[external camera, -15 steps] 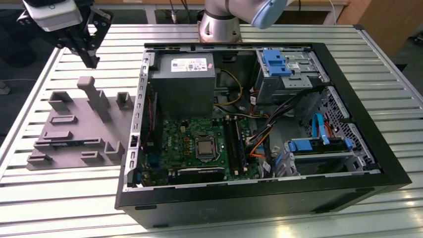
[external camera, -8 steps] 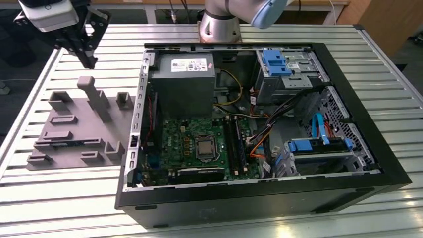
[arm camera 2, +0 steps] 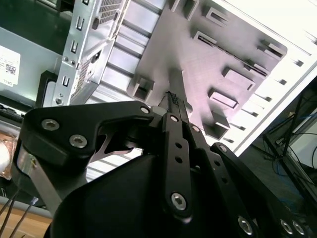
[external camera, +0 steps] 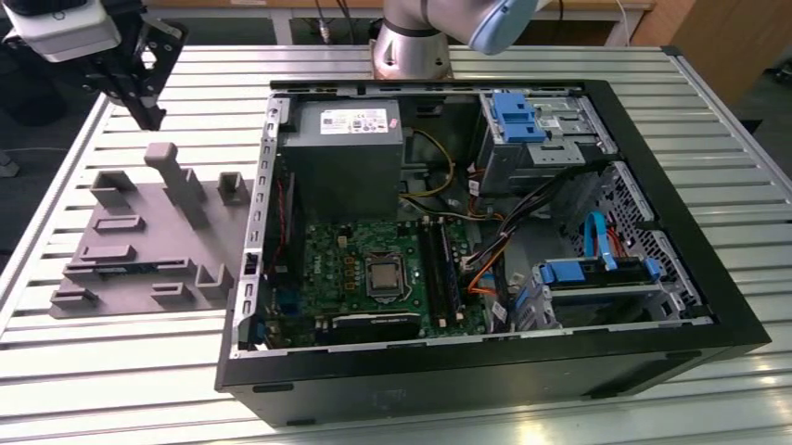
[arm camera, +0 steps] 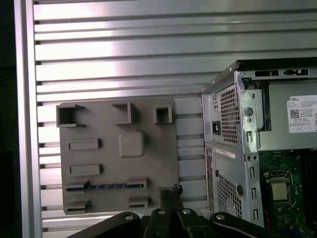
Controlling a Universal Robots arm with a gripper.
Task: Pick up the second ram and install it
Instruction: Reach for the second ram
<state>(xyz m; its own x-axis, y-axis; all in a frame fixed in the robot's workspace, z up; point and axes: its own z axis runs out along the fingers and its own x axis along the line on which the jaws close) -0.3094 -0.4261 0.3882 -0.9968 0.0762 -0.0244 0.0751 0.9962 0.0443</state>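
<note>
Ram [arm camera: 106,186] sunk in a slot of the grey tray [arm camera: 148,119], gripper [external camera: 148,119] above the tray.
Only the ram's thin dark blue-green top edge showed (chips and label hidden down in the slot). It stood on edge, its long axis running along the tray's near side, across the exterior view from left to right. The gripper's fingers [arm camera 2: 172,101] were pressed together on nothing, apart from the ram, beside the open computer case [external camera: 495,371] on the table [external camera: 124,371].

Bright light, glare on table [arm camera: 124,54]
</note>
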